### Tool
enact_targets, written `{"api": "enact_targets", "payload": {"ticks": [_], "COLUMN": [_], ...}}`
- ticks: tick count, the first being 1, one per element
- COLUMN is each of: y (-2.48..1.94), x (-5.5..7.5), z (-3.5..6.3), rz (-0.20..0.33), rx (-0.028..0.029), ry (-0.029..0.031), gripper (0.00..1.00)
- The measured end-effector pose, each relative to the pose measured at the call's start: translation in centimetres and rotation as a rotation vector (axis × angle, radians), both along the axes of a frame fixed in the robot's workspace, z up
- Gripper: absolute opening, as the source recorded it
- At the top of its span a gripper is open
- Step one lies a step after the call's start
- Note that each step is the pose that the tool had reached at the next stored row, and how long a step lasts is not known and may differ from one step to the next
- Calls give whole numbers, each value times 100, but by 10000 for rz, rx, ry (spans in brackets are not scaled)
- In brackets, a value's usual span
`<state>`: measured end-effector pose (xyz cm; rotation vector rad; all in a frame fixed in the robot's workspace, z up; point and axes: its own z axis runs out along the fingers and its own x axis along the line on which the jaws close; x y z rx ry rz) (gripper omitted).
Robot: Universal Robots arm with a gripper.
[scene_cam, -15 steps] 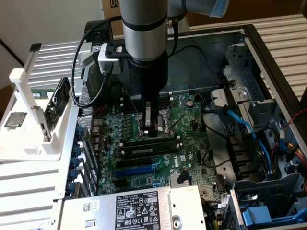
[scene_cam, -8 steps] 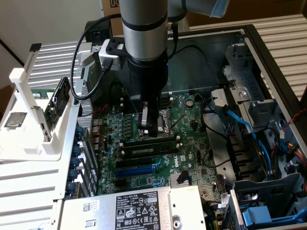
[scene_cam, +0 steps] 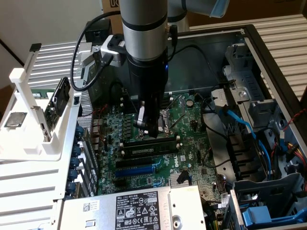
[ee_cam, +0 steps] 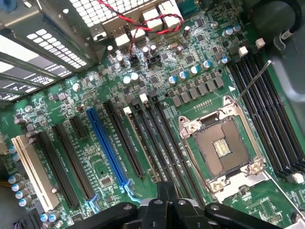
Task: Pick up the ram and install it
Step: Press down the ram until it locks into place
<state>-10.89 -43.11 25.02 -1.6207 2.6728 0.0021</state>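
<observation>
The ram (scene_cam: 146, 149), a long dark stick with a white label strip, lies along a slot of the green motherboard (scene_cam: 192, 143), just below the processor socket (scene_cam: 165, 125). My gripper (scene_cam: 148, 132) hangs straight down over the socket's edge, its tips a little above and behind the ram. The fingers are shut, and I see nothing between them. In the wrist view the gripper (ee_cam: 164, 193) points at the row of long black slots (ee_cam: 159, 143) beside the open socket (ee_cam: 221, 148). Whether the tips touch the board I cannot tell.
The motherboard lies in an open computer case (scene_cam: 268, 52). A white rack (scene_cam: 33, 120) at the exterior view's left carries a silver processor chip (scene_cam: 14, 120) and a small dark board (scene_cam: 60, 98). The power supply (scene_cam: 139, 208) lies in front; blue cables (scene_cam: 244, 127) and drive bays stand at the right.
</observation>
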Motion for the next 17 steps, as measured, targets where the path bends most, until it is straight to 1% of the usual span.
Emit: {"api": "enact_targets", "payload": {"ticks": [4, 5, 17], "y": [0, 0, 0], "x": [0, 0, 0], "z": [0, 0, 0], "rz": [-583, -878, -2566], "rx": [0, 0, 0], "ry": [2, 2, 2], "gripper": [10, 10, 10]}}
